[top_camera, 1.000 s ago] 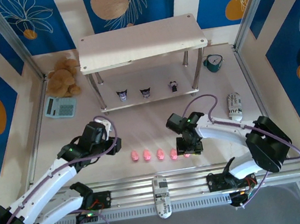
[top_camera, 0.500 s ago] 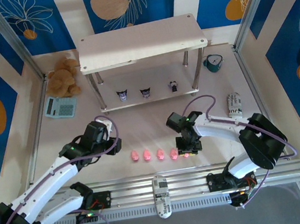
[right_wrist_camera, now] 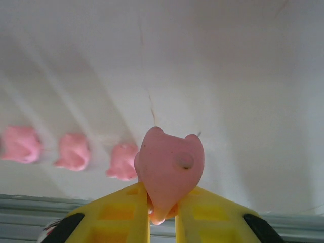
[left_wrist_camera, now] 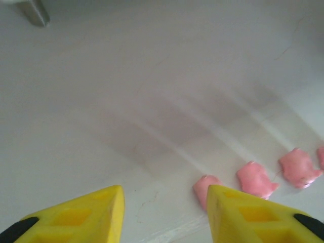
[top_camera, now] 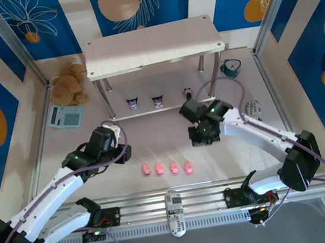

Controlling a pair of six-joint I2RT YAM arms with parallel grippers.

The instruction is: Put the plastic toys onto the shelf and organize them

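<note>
You had the tiny pink plastic pig (right_wrist_camera: 169,167) clamped in your right jaws, clear of the counter (top_camera: 159,139) for the pale wooden shelf (top_camera: 152,45); left jaws gaped empty.

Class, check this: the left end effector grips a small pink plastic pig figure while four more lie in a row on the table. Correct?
No: the right end effector grips the small pink plastic pig figure, as the right wrist view shows.

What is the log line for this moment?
left gripper: open; right gripper: shut on pink pig; table: four pink pigs; shelf: three dark figurines
</note>
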